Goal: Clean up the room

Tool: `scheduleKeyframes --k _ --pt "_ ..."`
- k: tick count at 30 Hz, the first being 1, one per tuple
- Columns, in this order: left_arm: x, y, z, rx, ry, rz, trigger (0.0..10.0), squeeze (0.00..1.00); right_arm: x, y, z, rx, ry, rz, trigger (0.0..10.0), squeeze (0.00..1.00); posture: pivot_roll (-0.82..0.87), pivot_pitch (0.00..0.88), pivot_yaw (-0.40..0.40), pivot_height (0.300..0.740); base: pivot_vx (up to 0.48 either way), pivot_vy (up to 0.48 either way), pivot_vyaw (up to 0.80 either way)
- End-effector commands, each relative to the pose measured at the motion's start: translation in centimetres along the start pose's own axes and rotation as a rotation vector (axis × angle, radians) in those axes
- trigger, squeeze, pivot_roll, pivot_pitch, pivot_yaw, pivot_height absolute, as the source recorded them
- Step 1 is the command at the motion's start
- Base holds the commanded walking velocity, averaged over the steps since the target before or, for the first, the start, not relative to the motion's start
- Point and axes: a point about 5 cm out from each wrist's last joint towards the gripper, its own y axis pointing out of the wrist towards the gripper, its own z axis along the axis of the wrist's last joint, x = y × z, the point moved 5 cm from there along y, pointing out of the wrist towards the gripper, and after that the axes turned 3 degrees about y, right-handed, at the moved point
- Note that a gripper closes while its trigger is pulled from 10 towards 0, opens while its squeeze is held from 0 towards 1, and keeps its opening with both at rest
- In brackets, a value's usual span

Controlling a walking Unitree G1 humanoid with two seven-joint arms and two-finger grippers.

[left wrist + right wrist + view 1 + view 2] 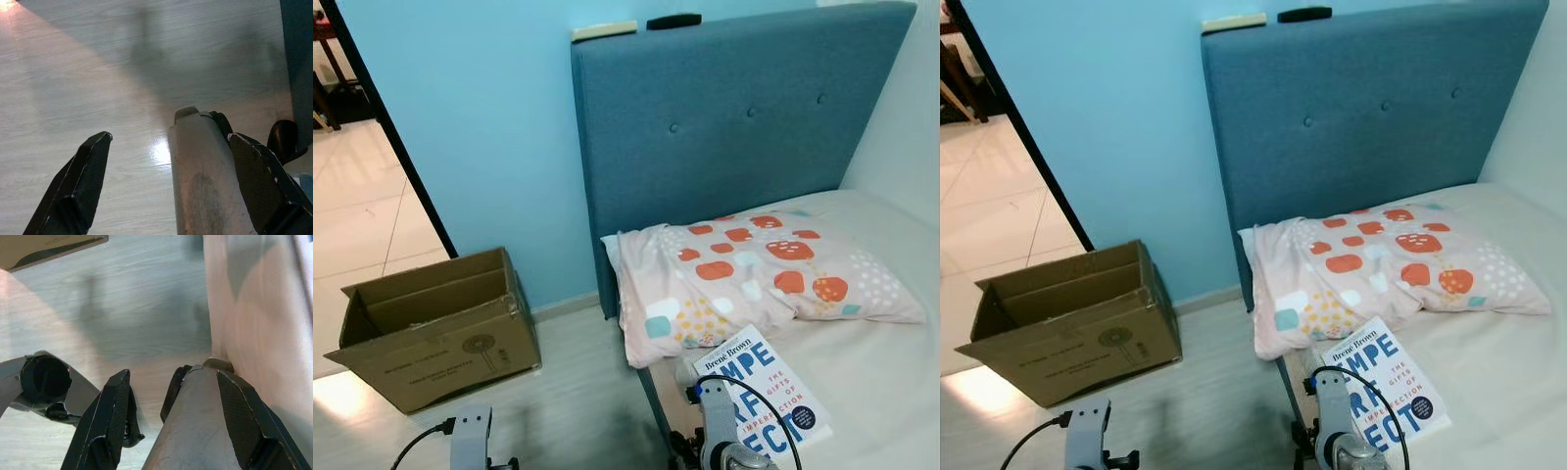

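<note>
Book [759, 397] lies face up on the bed [891, 372], near the mattress edge, just below the pillow [754, 269], touching or nearly touching its lower corner. Looks like the stray item here. Pillow sits at the headboard [734, 117], a bit crooked and hanging over the bed's side. Two small items rest on top of the headboard, one pale [604, 31], one dark [674, 21]; too small to name.

Box [440, 328] stands open on the floor [578, 401] left of the bed, against the blue wall, near the doorway. Its inside is hidden from here.

Both arms hang low. Left gripper [166, 161]: fingers spread wide, nothing held, over bare floor. Right gripper [171, 401]: fingers parted, nothing held, down beside the bed's side.

Step, my guess: facing the bed with hands free, book within reach of the right arm. If the book is to go, the next move needs the right gripper raised over the mattress edge and a grip on the book's near edge; the box is a likely drop spot.
</note>
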Motion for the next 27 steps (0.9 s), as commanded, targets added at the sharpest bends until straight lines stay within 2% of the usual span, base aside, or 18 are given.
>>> scheduleKeyframes --k 1,2,8,15,24,27 --pt "-0.2 -0.2 -1.2 -0.044 0.015 0.006 10.0 0.00 -0.4 -0.1 -1.3 -0.042 -0.009 0.009 10.0 0.00 -0.07 0.035 0.056 0.636 0.000 0.000 0.00" --pt "-0.2 -0.2 -1.4 -0.050 0.018 0.006 10.0 0.00 -0.4 -0.1 -2.0 -0.061 -0.001 0.006 10.0 0.00 -0.06 0.028 0.054 0.641 0.000 0.000 0.00" --pt "-0.1 -0.2 -1.7 -0.057 0.020 0.005 10.0 0.00 -0.4 -0.2 -2.9 -0.086 0.011 -0.004 10.0 0.00 -0.06 0.028 0.054 0.655 0.000 0.000 0.00" --pt "-0.2 -0.3 -2.1 -0.065 0.010 0.015 10.0 0.00 -0.3 -0.3 -3.0 -0.072 0.063 -0.011 10.0 0.00 -0.06 0.035 0.053 0.675 0.000 0.000 0.00" --pt "-0.5 -0.3 -1.9 -0.053 -0.011 0.031 10.0 0.00 -0.3 -0.3 -2.9 -0.075 0.056 -0.006 10.0 0.00 -0.06 0.032 0.044 0.694 0.000 0.000 0.00" --pt "-0.3 -0.2 -1.2 -0.034 -0.036 0.035 10.0 0.00 -0.3 -0.3 -3.0 -0.081 0.034 -0.001 10.0 0.00 -0.06 0.030 0.029 0.709 0.000 0.000 0.00"
